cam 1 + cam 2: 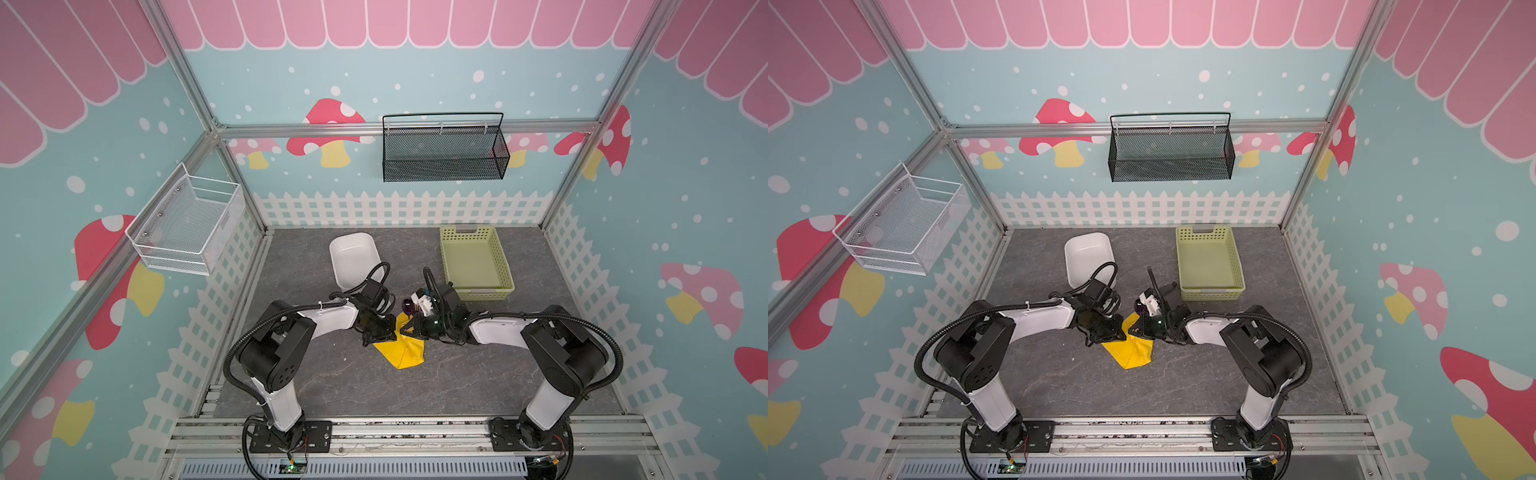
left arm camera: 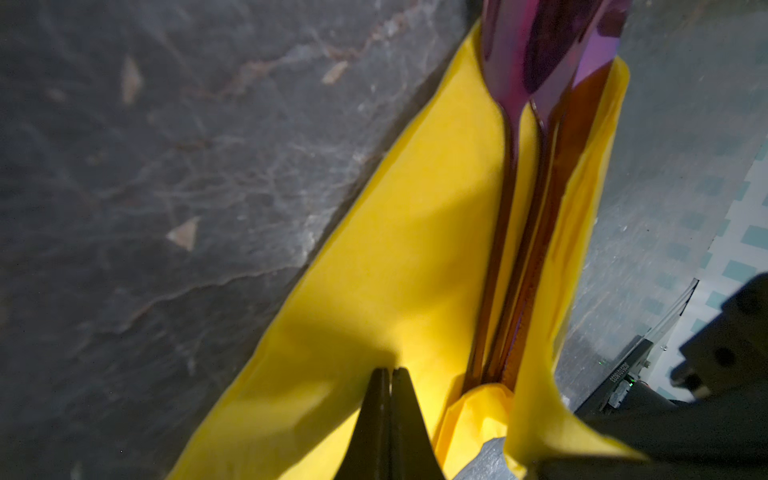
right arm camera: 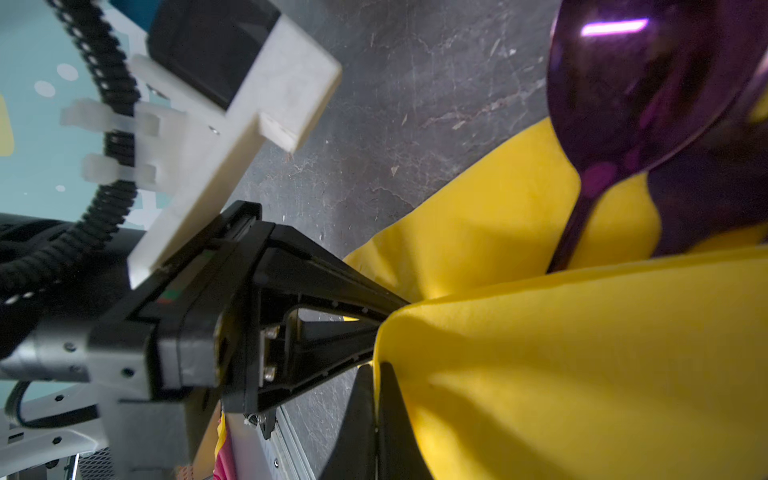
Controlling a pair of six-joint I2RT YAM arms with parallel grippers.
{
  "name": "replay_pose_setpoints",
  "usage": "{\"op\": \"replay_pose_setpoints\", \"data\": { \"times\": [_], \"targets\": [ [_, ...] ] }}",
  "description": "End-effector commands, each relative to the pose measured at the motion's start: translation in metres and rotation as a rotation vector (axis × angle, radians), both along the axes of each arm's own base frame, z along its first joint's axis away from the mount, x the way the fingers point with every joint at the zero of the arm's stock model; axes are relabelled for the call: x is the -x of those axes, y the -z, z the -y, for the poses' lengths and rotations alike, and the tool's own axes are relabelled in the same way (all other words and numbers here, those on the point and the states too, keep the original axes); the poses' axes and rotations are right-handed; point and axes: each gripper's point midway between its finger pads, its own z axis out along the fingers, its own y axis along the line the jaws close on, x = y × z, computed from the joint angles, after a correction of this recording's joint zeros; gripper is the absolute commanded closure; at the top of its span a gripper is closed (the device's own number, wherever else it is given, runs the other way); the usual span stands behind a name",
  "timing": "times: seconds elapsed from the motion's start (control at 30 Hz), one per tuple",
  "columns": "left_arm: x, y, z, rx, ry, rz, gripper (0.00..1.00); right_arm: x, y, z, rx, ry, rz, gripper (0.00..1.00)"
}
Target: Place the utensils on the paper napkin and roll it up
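Fig: roll step. Utensils (image 2: pixel 544 50) in paper napkin (image 1: pixel 405 353) fold; R hand (image 3: pixel 376 374) pinches its edge, L hand (image 2: pixel 390 374) pressed shut. Next, likely: tuck, roll tight.

Robot lab test cell, aluminium frame (image 1: pixel 291 129), printed mushroom wall panels (image 1: pixel 415 75), left arm (image 1: pixel 282 399) and right arm (image 1: pixel 544 403) bolted to slotted rail (image 1: pixel 415 432), black mesh basket (image 1: pixel 444 160), grey marbled tabletop (image 1: pixel 457 374).

Right gripper (image 3: pixel 376 370) jaws pinch the paper napkin (image 3: pixel 582 353) under the spoon (image 3: pixel 631 91).
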Motion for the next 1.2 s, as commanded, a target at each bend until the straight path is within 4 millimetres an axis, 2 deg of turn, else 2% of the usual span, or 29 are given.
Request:
{"op": "replay_pose_setpoints", "data": {
  "times": [0.0, 0.2, 0.37, 0.5, 0.73, 0.9, 1.17],
  "targets": [
    [0.005, 0.012, -0.007, -0.038, 0.012, -0.013, 1.0, -0.002, -0.001, -0.011, -0.021, -0.02, 0.004, 1.0],
    [0.003, 0.008, -0.007, -0.036, 0.006, -0.001, 1.0, 0.005, 0.006, -0.014, -0.015, -0.043, -0.016, 1.0],
    [0.003, -0.017, -0.001, 0.018, 0.007, 0.037, 0.97, 0.009, 0.005, -0.004, 0.015, -0.03, 0.002, 1.0],
    [0.018, -0.03, 0.011, 0.071, 0.051, 0.029, 0.94, 0.009, 0.0, 0.011, 0.059, 0.008, 0.033, 1.0],
    [0.053, -0.02, 0.027, 0.066, 0.128, -0.027, 0.88, 0.012, -0.003, 0.032, 0.09, 0.054, 0.05, 1.0],
    [0.057, -0.011, 0.028, 0.045, 0.133, -0.043, 0.84, 0.013, -0.004, 0.036, 0.091, 0.065, 0.052, 1.0],
    [0.058, -0.007, 0.033, 0.07, 0.146, -0.061, 0.86, 0.011, -0.007, 0.034, 0.084, 0.06, 0.056, 1.0]
  ]
}}
